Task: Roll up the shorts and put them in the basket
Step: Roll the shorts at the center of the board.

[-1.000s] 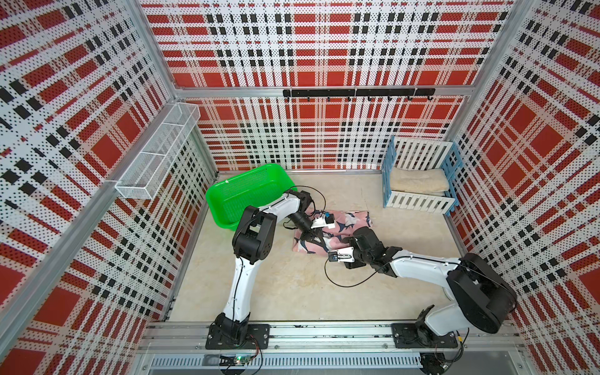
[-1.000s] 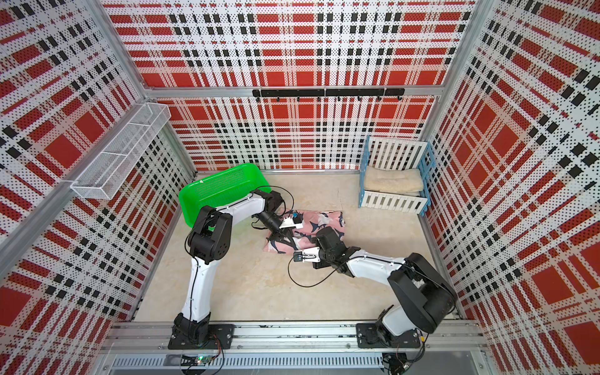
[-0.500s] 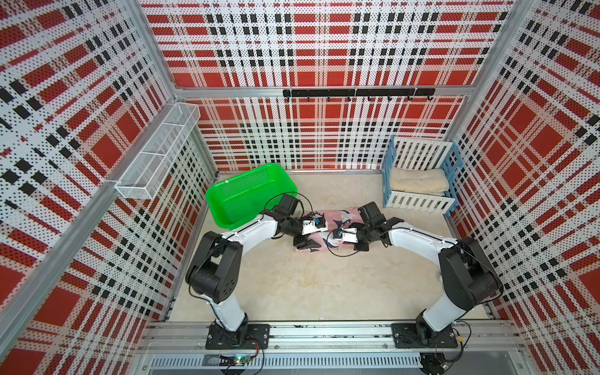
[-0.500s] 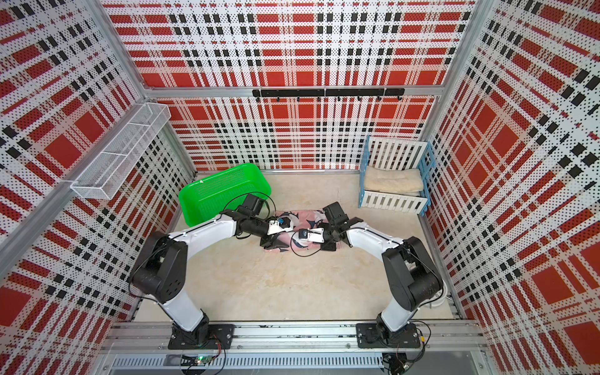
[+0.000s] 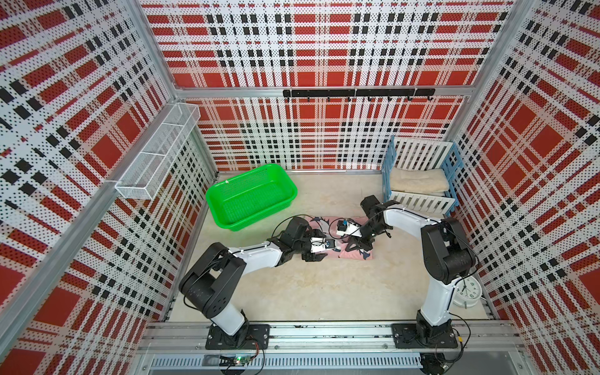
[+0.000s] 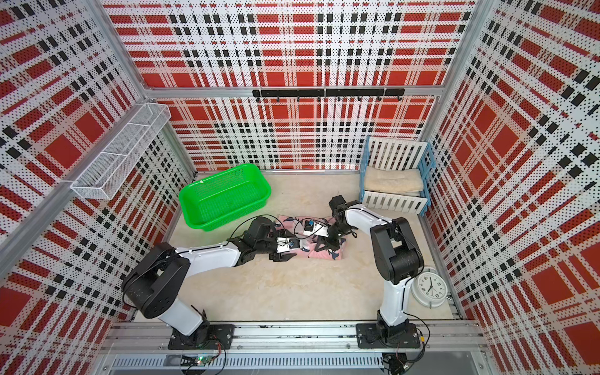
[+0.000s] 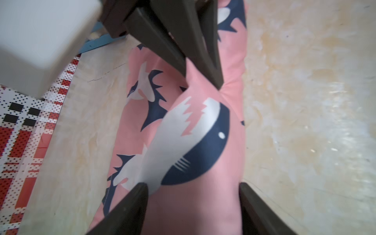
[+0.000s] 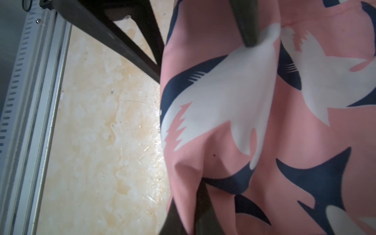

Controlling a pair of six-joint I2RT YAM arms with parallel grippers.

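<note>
1. Pink shark-print cloth, the shorts, lies on the beige surface just beside the green basket, off its front corner and clear of its rim.
2. Done so far, as I judge it: rolling is begun but not finished. In the left wrist view the shorts form a narrow strip. A puffed ridge runs along 1 long side, with flatter cloth beside it.
3. Left to do, by my reading: no view shows a tight, closed roll, so the flat part needs more turns and the bundle needs snugging.
4. Left pincer sits at the strip's end nearer the basket. Its jaws are spread wide astride the ridge and grip nothing. In the right wrist view 1 of its fingers presses on the cloth. The other finger stands over bare surface just beside the cloth's edge.
5. Right pincer works the end farther from the basket. It is clamped tight on a pinch of the ridge, with cloth bunched between its 2 fingers.
</note>
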